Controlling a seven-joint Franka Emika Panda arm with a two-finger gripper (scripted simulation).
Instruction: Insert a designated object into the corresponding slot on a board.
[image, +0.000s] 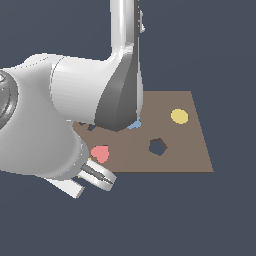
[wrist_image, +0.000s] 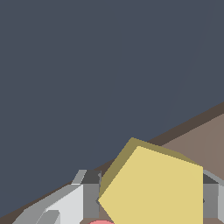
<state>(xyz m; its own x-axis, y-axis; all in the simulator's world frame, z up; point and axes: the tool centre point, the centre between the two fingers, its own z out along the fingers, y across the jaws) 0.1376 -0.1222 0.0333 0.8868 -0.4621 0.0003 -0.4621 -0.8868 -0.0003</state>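
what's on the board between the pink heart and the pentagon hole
Nothing: in the exterior view, only bare brown board lies between the pink heart and the pentagon hole.

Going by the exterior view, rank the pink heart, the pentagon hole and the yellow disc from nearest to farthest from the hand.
1. Pink heart, right beside the hand at the board's near corner on the exterior view's left.
2. Pentagon hole, mid-board.
3. Yellow disc, far side, toward the exterior view's right.
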